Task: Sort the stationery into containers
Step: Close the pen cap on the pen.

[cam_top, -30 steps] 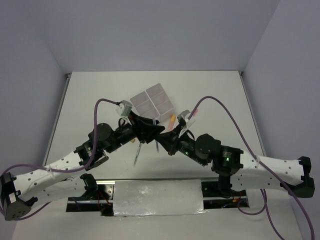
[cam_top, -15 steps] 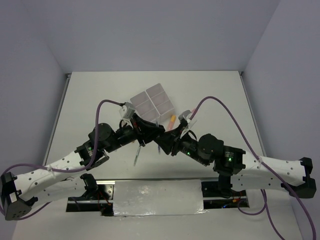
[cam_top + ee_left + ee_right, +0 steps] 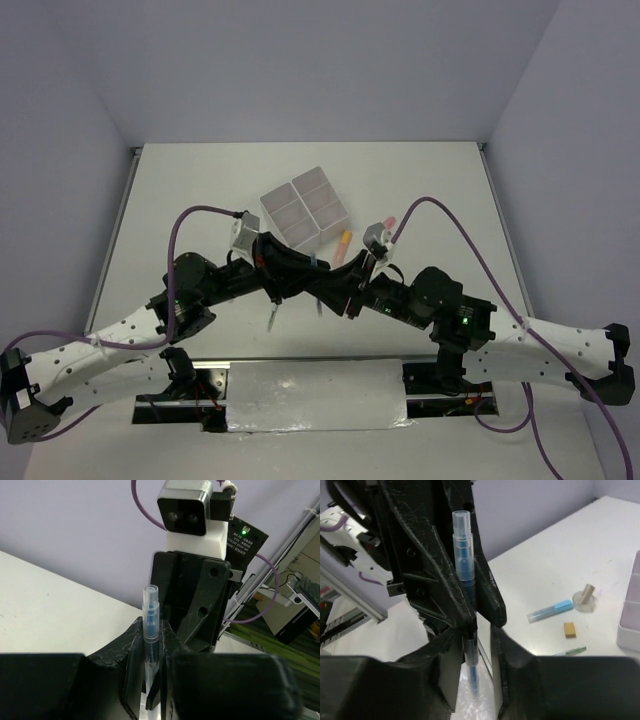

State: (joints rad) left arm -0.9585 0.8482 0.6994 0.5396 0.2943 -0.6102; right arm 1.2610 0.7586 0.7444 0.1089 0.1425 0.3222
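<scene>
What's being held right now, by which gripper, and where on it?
The left gripper clamps the thin clear pen with a blue core around mid-barrel. The right gripper has its jaws apart around one end, apparently not gripping.

1. left arm (image 3: 120, 335): stretched high toward centre; left gripper (image 3: 151, 632) pinched on a clear pen (image 3: 150, 605)
2. right arm (image 3: 540, 345): mirrored, wrist facing the left one; right gripper (image 3: 472, 647) tip to tip with it, jaws parted either side of the same pen, seemingly not touching
</scene>
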